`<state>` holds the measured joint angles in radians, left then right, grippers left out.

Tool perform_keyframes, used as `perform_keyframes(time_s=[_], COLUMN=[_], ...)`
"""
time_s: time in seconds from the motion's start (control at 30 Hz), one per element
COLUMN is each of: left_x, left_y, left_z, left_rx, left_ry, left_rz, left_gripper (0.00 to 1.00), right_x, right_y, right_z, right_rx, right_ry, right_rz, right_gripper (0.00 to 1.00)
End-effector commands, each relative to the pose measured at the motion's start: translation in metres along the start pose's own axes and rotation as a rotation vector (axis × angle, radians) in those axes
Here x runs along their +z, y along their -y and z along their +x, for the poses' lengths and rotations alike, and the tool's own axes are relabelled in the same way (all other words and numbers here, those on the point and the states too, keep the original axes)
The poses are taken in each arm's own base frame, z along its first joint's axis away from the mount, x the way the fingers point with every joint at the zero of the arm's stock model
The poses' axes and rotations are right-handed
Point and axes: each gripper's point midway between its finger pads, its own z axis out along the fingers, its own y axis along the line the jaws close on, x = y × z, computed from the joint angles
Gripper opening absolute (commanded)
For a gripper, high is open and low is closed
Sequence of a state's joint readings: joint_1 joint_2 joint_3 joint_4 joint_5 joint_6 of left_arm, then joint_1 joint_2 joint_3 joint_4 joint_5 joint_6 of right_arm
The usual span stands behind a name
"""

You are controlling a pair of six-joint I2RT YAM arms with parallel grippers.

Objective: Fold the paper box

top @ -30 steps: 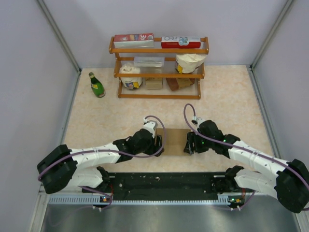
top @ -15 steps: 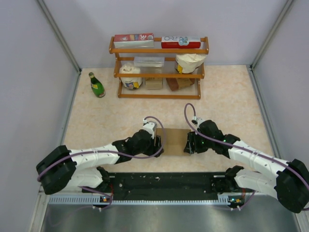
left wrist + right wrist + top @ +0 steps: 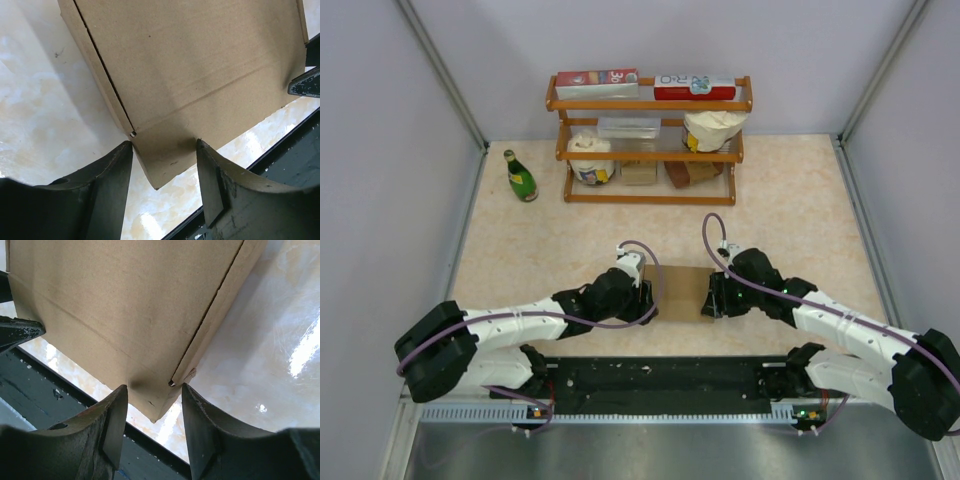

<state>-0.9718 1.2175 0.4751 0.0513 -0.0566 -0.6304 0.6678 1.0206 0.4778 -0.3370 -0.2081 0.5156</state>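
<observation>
While left tool (image 3: 164, 144) and right tool (image 3: 153, 389) straddle paper box (image 3: 190, 65) near corners, jaws parted: close both evenly, avoid skew.

Both jaw pairs stand narrower than a second ago, closing in on the near corners of the plain brown flat cardboard paper box (image 3: 682, 292). The left gripper (image 3: 164, 165) and its wrist have drawn slightly leftward. The right gripper (image 3: 154, 405) has only tightened.
</observation>
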Motion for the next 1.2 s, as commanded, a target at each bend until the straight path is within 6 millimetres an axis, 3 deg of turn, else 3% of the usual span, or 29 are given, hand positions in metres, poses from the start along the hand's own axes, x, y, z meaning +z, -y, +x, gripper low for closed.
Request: perform_keyframes(time_s=[0.0,0.43,0.83,0.97,1.17], left_x=[-0.001,0.005,0.001,-0.003,-0.006], left_y=[0.011,0.0,0.008,0.01,0.012], left_z=[-0.009,-0.004,-0.011,-0.014,-0.016], left_rx=[-0.006,0.027,0.031,0.027,0.02], left_ry=[0.039,0.02,0.02,0.029,0.038], left_rz=[0.045,-0.007,0.013,0.022,0.028], left_gripper=[0.57,0.57,0.58,0.58,0.59], right_x=[-0.002,0.004,0.0,-0.004,-0.007], right_y=[-0.014,-0.009,-0.02,-0.021,-0.022], right_z=[-0.015,-0.013,-0.017,-0.017,-0.011], right_rx=[-0.015,-0.02,-0.001,-0.004,0.002], right_ry=[0.043,0.04,0.031,0.022,0.004], right_rz=[-0.044,-0.029,-0.062,-0.06,-0.071], right_gripper=[0.46,0.46,0.44,0.56,0.61])
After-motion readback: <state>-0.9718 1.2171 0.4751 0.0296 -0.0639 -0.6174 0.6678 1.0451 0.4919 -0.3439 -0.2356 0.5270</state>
